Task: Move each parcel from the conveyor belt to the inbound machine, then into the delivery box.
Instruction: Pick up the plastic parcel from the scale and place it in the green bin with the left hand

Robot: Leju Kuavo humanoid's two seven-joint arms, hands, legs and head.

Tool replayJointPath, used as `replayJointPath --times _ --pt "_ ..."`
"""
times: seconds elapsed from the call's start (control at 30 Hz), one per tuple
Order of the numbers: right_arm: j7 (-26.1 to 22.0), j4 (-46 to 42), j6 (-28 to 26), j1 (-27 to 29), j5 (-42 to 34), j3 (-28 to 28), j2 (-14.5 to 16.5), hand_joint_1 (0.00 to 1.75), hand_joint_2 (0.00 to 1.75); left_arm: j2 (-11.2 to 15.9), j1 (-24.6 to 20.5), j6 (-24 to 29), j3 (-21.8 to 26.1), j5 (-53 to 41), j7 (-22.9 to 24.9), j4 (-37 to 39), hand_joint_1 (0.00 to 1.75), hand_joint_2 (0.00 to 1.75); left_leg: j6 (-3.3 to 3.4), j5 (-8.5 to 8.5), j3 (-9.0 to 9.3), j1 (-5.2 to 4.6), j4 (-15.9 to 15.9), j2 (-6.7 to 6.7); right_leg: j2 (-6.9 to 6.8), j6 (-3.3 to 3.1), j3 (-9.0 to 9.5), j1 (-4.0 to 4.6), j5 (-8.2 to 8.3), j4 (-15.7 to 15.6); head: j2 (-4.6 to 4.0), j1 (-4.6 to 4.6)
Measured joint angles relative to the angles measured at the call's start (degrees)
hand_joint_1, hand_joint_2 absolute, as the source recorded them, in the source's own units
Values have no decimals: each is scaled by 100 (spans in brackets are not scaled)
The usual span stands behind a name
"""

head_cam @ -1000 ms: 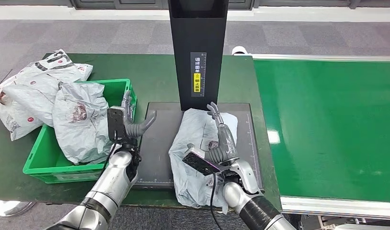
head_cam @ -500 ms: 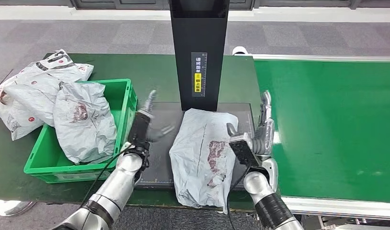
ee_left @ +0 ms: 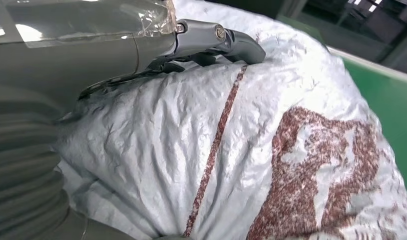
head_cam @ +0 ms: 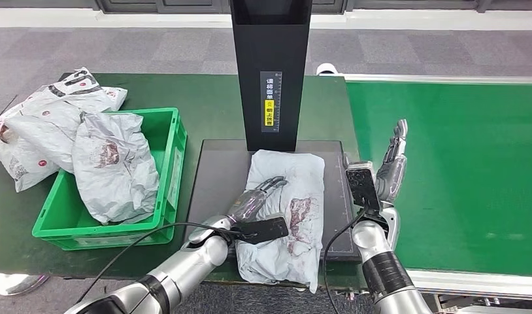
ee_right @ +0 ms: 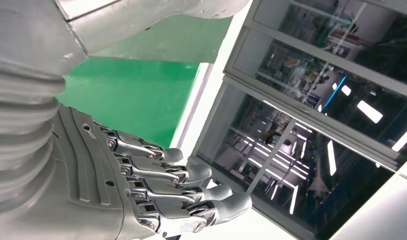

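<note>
A crumpled white parcel [head_cam: 296, 186] with a red print lies on the dark scan plate [head_cam: 214, 180] of the inbound machine, in front of its black column [head_cam: 270, 65]. My left hand [head_cam: 255, 198] reaches in from the left and rests on the parcel's near left side, fingers stretched out flat over it. In the left wrist view the thumb [ee_left: 216, 42] lies along the parcel [ee_left: 271, 165] without closing around it. My right hand [head_cam: 391, 163] stands upright at the plate's right edge, over the conveyor belt's [head_cam: 459, 170] border, fingers [ee_right: 191, 192] straight and holding nothing.
A green crate [head_cam: 175, 140] left of the plate holds a white parcel [head_cam: 113, 163]. More parcels [head_cam: 34, 124] are piled on the dark green table beyond the crate. The bright green belt runs along the right.
My left hand swung from beside the crate across the plate onto the parcel. My right hand lifted off the parcel and drew back right to the belt's edge.
</note>
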Motion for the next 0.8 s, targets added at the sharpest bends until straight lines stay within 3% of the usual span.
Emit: replayJointPath --times 0.4,0.53,0.67,0.8 --pt "1 135 0 -40 4 -42 -1 0 175 -52 -246 8 -272 -37 14 429 5 175 3 2 15 0 0 -8 -10 1 23 -2 0 -1 0 0" --pt "7 151 0 -43 -14 -42 -2 0 175 -55 -272 12 -301 -184 176 481 175 175 3 2 19 0 0 -9 -11 1 27 -1 0 -1 0 0" --pt "45 155 0 -40 -44 -42 -2 0 175 -55 -383 177 -412 -579 665 595 175 175 4 3 27 0 0 -12 -17 3 38 -1 -1 -1 0 0" --pt "128 141 0 13 -42 -42 -2 0 175 -39 -466 701 -396 -617 859 693 175 175 4 2 37 0 0 -11 -14 3 45 -1 -1 -1 0 0"
